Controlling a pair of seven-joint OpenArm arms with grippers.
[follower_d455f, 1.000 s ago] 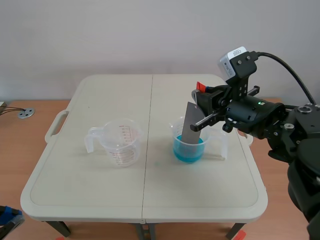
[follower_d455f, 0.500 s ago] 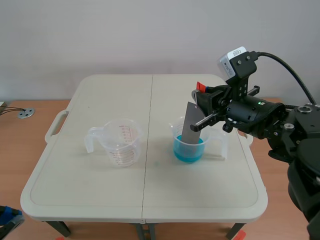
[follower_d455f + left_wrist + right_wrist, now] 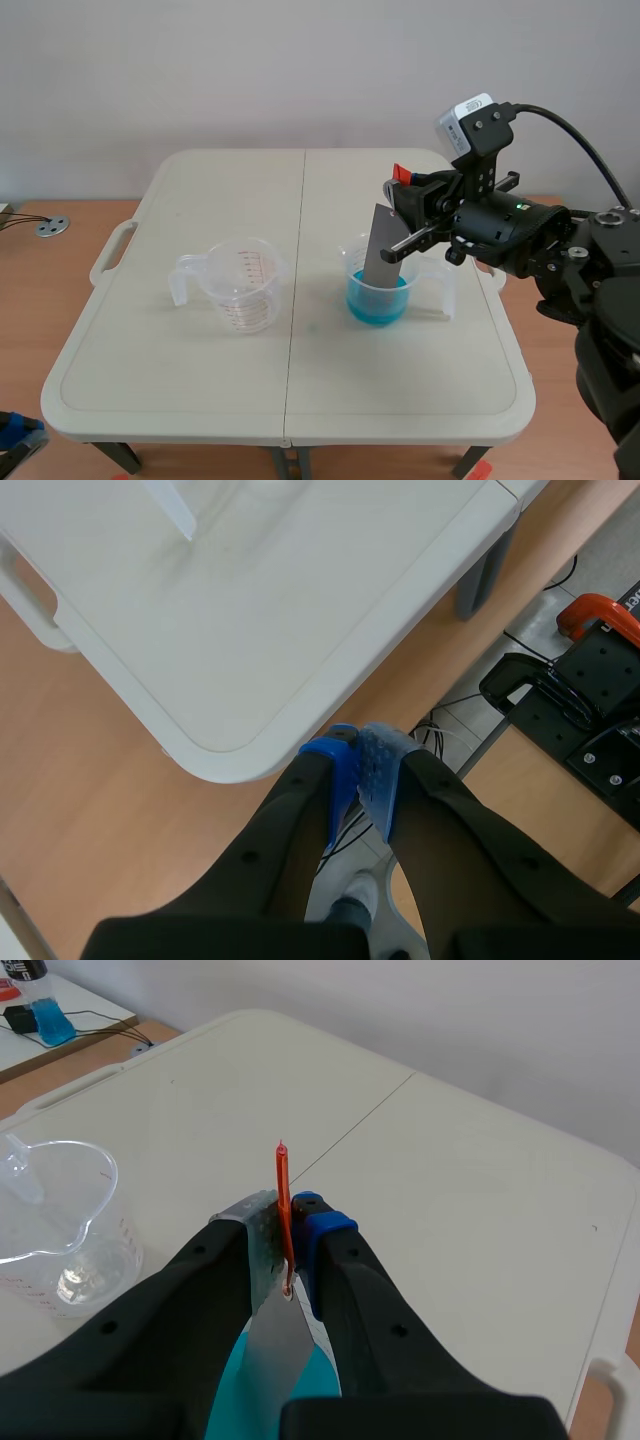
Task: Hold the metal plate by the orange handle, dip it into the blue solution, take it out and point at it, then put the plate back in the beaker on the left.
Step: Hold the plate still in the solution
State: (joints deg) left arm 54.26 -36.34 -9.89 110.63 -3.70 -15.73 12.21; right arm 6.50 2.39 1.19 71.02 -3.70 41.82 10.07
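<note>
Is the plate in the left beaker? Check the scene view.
No, the plate stands in the blue-filled beaker, while the left beaker holds no plate.

Matte black right robot arm [image 3: 520,240] of chunky rounded segments, with a small green light [image 3: 519,207]. A white-and-grey camera box [image 3: 468,122] on a black bracket takes a thick black cable [image 3: 580,140]. Left gripper [image 3: 358,755] and right gripper [image 3: 290,1218] each have 2 thick black fingers with small screws, tipped with blue dotted pads [image 3: 380,770].
</note>
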